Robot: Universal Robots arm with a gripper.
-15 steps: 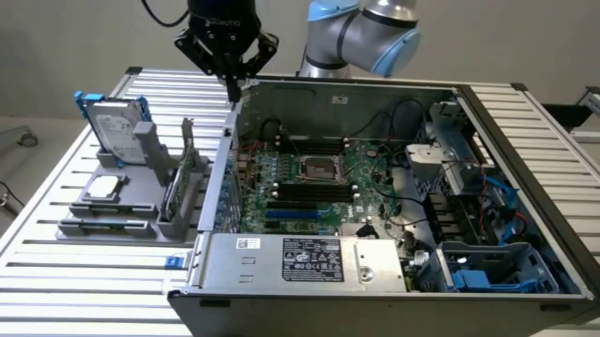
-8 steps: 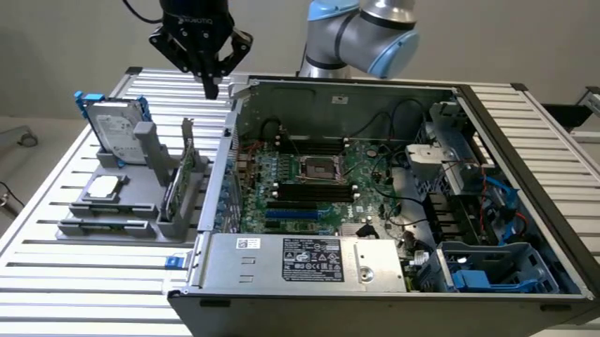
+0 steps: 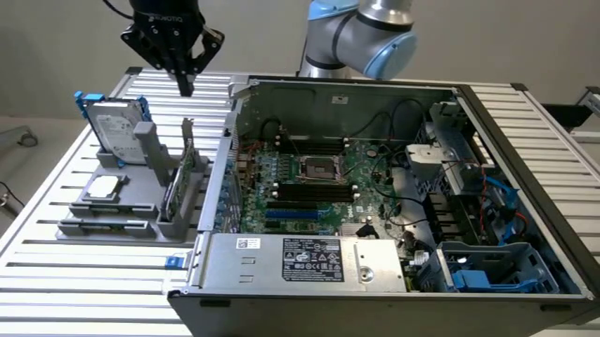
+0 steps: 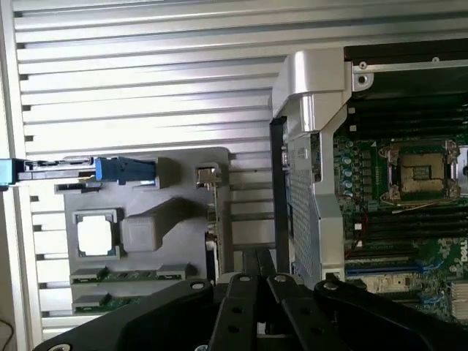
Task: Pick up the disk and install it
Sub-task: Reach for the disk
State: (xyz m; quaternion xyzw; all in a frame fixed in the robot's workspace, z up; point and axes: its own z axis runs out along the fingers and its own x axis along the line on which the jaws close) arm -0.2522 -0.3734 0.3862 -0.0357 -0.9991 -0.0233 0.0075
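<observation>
Gripper (image 3: 185, 81) hangs over the far part of the slatted aluminium table (image 3: 75, 281), fingers together, pointing down, holding nothing. In the exterior view it is above the gap between the grey fixture (image 3: 173, 226) and the far corner of the open computer case (image 3: 246, 88) on the exterior view's left. It touches neither.

Disk (image 3: 117, 130) stands upright on its edge in the far end of the fixture, white label facing the near side, blue carrier framing it. It is lower than the gripper, towards the exterior view's left, and clear of the fingers. The wrist view shows the disk (image 4: 66, 167) edge-on in the fixture (image 4: 183, 190), with the closed gripper (image 4: 257, 259) apart from it.

Other items in the fixture:
- A processor (image 3: 105, 186) lies flat in a pocket near the middle.
- An expansion card (image 3: 176, 184) stands upright along the side nearest the case.
- Memory modules (image 3: 98, 226) lie in the near slots.

Case lies open, motherboard (image 3: 319, 175) exposed. The power supply (image 3: 314, 260) with a black-and-white sticker sits against the near wall, and a blue drive cage (image 3: 497, 270) occupies the near corner on the exterior view's right
</observation>
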